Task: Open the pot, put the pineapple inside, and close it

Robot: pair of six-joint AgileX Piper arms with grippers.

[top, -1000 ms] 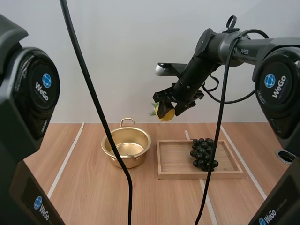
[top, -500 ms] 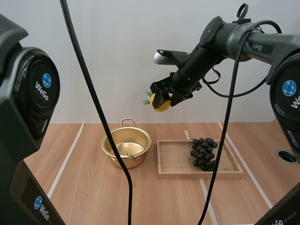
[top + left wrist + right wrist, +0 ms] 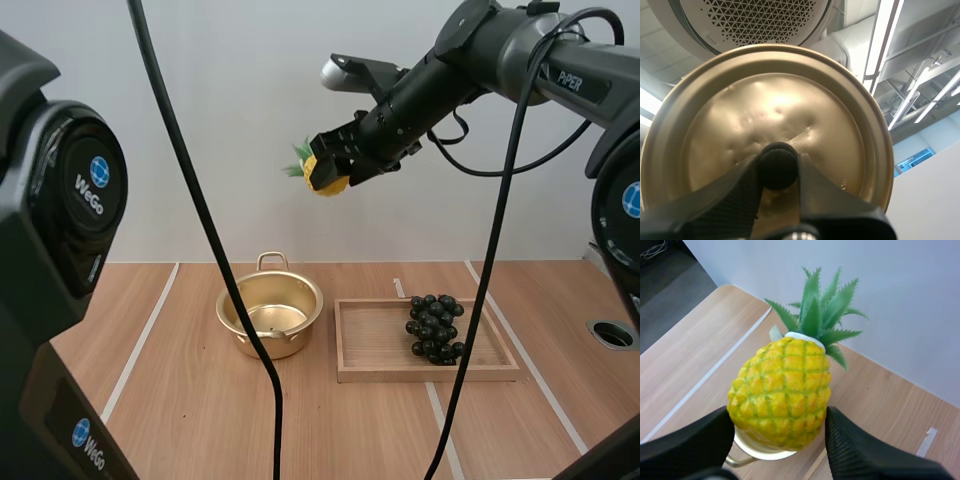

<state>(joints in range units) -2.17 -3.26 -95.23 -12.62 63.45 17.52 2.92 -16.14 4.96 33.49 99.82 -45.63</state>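
A yellow pineapple (image 3: 322,172) with green leaves hangs high above the table, pinched in my right gripper (image 3: 335,170). In the right wrist view the pineapple (image 3: 781,393) sits between the two black fingers (image 3: 690,440), above part of the pot's rim. The golden pot (image 3: 270,314) stands open on the table, well below and a little left of the pineapple. My left gripper (image 3: 777,167) is shut on the black knob of the golden lid (image 3: 765,125), whose round surface faces the camera.
A wooden tray (image 3: 375,345) lies right of the pot, with a bunch of dark grapes (image 3: 434,326) near its middle. White tape lines run along the wooden table (image 3: 180,410).
My right arm has lifted the pineapple higher and carried it left, from above the tray's left end to nearly above the pot. The pot, tray and grapes stayed put.
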